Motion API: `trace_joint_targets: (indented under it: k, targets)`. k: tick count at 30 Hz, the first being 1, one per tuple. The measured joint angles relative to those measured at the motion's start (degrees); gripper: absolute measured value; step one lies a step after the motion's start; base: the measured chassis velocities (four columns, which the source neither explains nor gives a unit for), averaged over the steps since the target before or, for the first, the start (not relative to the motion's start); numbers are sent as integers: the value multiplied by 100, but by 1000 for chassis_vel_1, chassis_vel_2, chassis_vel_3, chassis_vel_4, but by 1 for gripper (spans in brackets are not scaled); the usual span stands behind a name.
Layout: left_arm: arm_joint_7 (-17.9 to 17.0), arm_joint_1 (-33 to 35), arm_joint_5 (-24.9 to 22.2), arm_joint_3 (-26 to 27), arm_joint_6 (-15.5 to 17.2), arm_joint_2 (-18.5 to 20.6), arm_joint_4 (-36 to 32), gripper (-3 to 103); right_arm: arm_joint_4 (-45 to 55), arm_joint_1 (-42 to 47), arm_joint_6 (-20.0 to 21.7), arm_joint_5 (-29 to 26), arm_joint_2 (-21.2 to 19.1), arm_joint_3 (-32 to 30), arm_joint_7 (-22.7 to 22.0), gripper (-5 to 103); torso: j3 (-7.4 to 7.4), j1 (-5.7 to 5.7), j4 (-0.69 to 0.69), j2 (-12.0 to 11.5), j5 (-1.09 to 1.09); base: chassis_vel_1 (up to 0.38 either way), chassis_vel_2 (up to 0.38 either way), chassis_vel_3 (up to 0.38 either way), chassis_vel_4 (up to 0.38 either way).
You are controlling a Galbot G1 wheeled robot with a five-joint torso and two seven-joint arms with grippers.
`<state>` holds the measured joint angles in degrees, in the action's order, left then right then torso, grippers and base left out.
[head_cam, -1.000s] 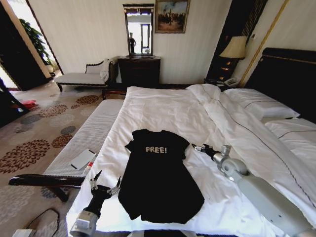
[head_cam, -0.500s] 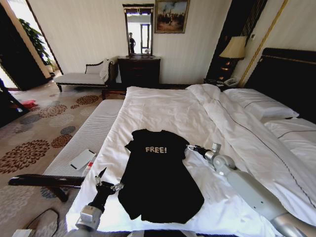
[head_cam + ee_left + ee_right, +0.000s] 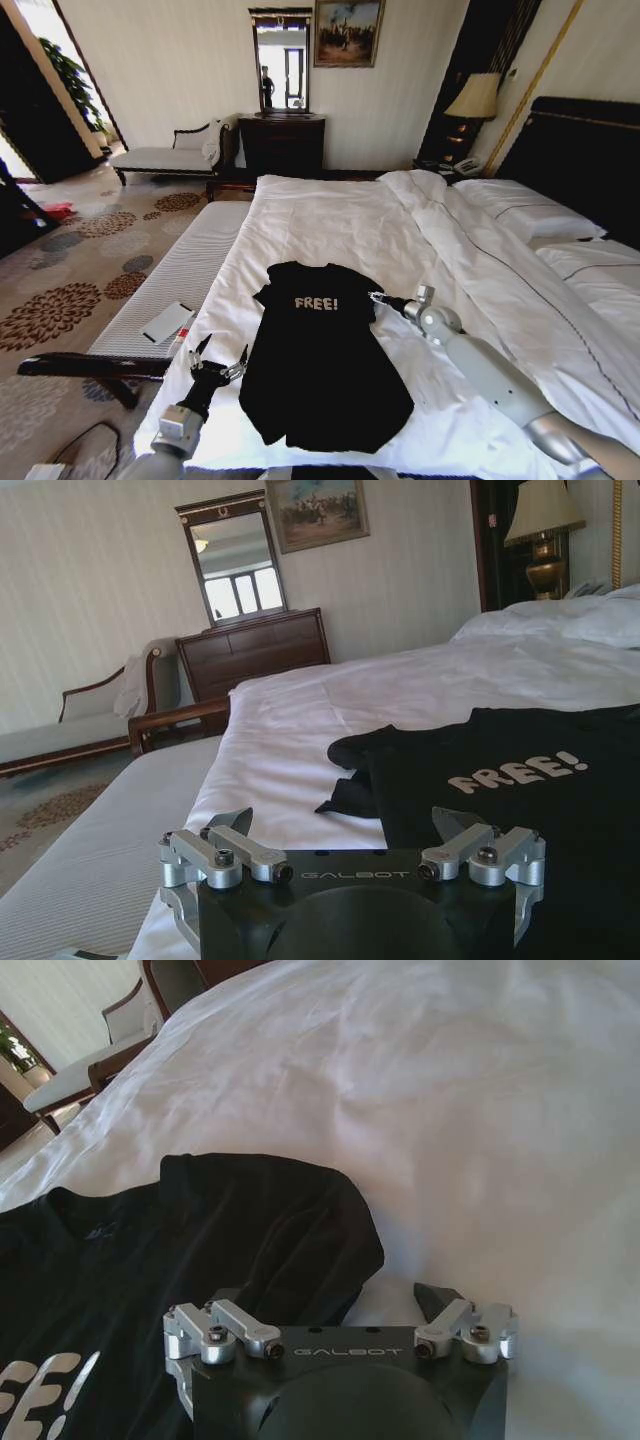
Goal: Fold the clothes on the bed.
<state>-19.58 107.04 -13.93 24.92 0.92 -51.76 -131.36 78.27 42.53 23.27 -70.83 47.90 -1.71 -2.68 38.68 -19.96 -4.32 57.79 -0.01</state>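
The left gripper (image 3: 221, 361) hangs over the white sheet just beside the T-shirt (image 3: 320, 360), at its lower left edge, with its jaws spread wide and nothing between them; in the left wrist view the same gripper (image 3: 345, 825) shows both fingers apart above the sheet, one finger (image 3: 455, 825) over the shirt's black edge, though whether it touches the fabric I cannot tell. The right gripper (image 3: 380, 298) sits at the T-shirt's right sleeve, near the shoulder, and its jaws also stand open and hold nothing; in the right wrist view that gripper (image 3: 335, 1295) has one finger (image 3: 230, 1298) over the dark sleeve and the other over bare sheet, straddling the sleeve's edge. The T-shirt (image 3: 190, 1280) lies flat and face up on the bed (image 3: 330, 215), near the bed's side edge closest to the robot, collar pointing toward the far side. White letters on its chest read "FREE!" (image 3: 316, 303), also readable in the left wrist view (image 3: 515, 770). Each gripper body carries the word "GALBOT" (image 3: 355, 875) in pale letters, seen as well on the right one (image 3: 348, 1352). Beyond the T-shirt stand a dark dresser (image 3: 282, 140) with a mirror (image 3: 281, 62), and a lamp (image 3: 474, 98) by the headboard (image 3: 585, 160).
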Motion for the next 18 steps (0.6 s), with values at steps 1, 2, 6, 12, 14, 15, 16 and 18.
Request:
trace_joint_targets:
  k: [1,2,6,12,14,15,16,18]
  targets:
    - [-1,-10,-3,-4,-1,0,0,100,-1,-10,1,27,6,15,-21,84,0,0,0,0,0,0,0,0,0]
    - [-2,-12,-6,-4,0,1,0,100,-7,-24,-1,48,16,29,-36,84,0,0,0,0,0,0,0,0,0]
    - [-2,10,-22,25,-2,-6,-7,100,-30,-89,-34,84,31,62,-88,68,0,0,2,0,1,0,0,0,0]
    - [0,27,-8,30,-30,-83,-7,100,81,-178,-177,405,-109,126,-198,46,0,0,1,0,0,0,0,0,0]
    - [1,28,10,16,-35,-93,-7,100,122,-194,-178,417,-169,145,-223,40,0,0,1,0,0,0,0,0,0]
    - [2,32,17,8,-38,-99,-7,100,135,-196,-177,422,-197,155,-242,35,0,0,1,0,0,0,0,0,0]
    - [1,36,18,6,-38,-102,-8,100,140,-195,-176,424,-207,160,-248,35,0,0,0,0,0,0,0,0,0]
    - [3,52,20,6,-41,-103,-20,100,153,-169,-167,434,-220,164,-261,30,0,0,0,0,0,0,0,0,0]
